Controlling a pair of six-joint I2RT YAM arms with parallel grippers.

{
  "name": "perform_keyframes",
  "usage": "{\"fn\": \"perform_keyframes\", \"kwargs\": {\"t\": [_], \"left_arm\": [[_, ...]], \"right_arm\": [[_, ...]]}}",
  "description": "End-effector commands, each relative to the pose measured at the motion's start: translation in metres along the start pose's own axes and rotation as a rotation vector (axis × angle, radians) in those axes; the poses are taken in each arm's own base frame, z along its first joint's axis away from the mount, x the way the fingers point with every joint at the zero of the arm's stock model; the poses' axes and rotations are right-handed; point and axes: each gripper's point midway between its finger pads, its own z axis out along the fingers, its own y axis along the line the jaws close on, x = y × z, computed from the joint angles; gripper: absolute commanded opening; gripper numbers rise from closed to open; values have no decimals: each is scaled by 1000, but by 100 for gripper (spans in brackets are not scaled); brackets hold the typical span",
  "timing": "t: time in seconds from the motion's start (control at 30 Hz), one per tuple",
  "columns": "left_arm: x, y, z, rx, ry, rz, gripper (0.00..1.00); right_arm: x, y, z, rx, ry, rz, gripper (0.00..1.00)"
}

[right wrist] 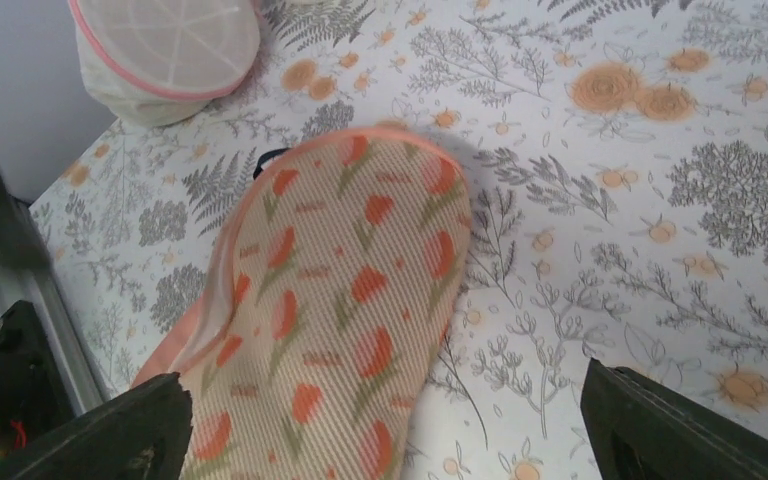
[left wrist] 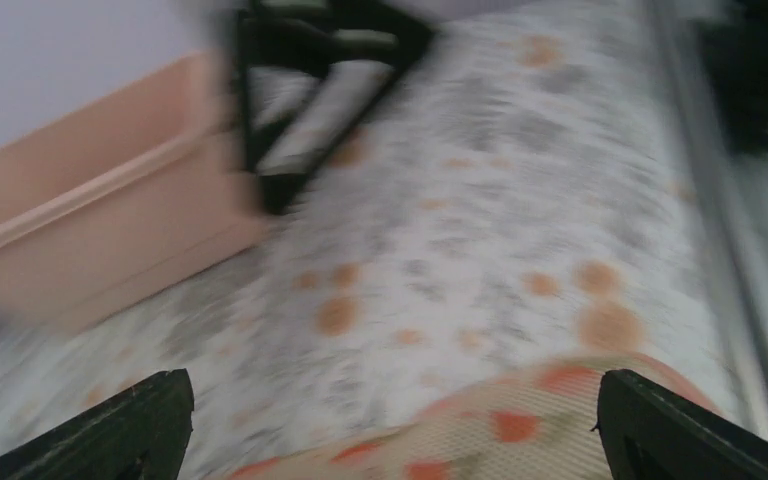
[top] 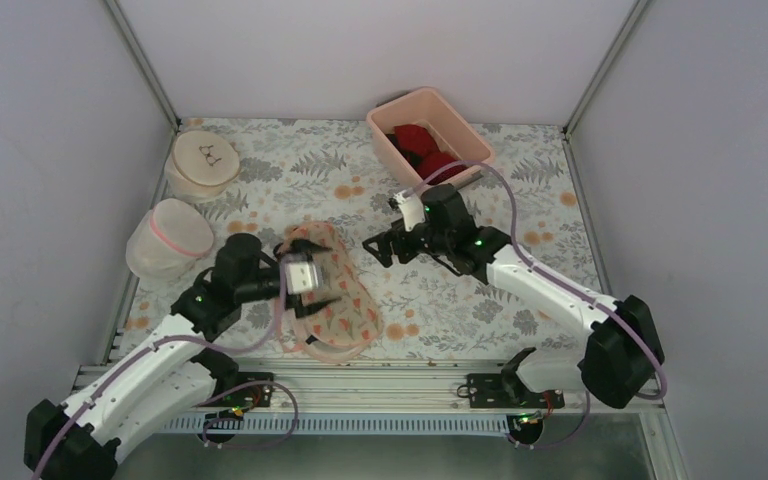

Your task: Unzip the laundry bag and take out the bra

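Both my claws gape wide and hold nothing. The left claw (left wrist: 390, 425) hangs over the flat cream, orange-flowered mesh laundry bag (right wrist: 340, 300), and its view is badly smeared. The right claw (right wrist: 385, 425) hovers just right of the bag's far end. The bag lies on the floral counter (right wrist: 610, 250), its weave hiding the contents.

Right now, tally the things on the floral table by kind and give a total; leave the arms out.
Laundry bags: 3: flat cream flower-print mesh bag, white mesh dome bag with pink rim, round beige bag with black drawing
Pink plastic bins: 1
Red garments in the bin: 2
Total: 6
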Motion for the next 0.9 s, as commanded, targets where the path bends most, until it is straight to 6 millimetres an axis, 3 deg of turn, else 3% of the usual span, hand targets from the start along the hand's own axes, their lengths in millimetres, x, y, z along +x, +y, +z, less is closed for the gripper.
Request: {"fn": "perform_keyframes", "kwargs": {"t": [0.0, 0.1, 0.2, 0.3, 0.4, 0.47, 0.57, 0.67, 0.77, 0.87], "left_arm": [[-30, 124, -62, -556, -212, -456, 100], [11, 171, -128, -907, -270, -792, 100], [67, 167, -159, -1088, -237, -1114, 100], [126, 133, -144, -1065, -175, -1469, 95], [185, 79, -116, -989, -127, -1855, 88], [208, 51, -105, -968, -103, -2004, 84], [211, 50, -100, -949, -125, -1996, 84], [213, 50, -92, -903, -152, -1986, 86], [216, 44, -81, -870, -118, -1975, 86], [209, 50, -71, -815, -139, -1919, 86]], "right_arm": [[-20, 5, 11, 76, -23, 17, 100], [-21, 15, 30, 133, 6, 21, 100], [-15, 32, 55, 195, 54, -12, 100], [-6, 51, 80, 254, 105, -63, 100], [11, 69, 112, 297, 177, -133, 100], [19, 82, 128, 307, 202, -189, 100], [29, 103, 151, 316, 213, -274, 100], [34, 110, 170, 327, 220, -319, 100], [36, 102, 183, 373, 217, -343, 100], [37, 94, 191, 418, 212, -371, 100]]}}
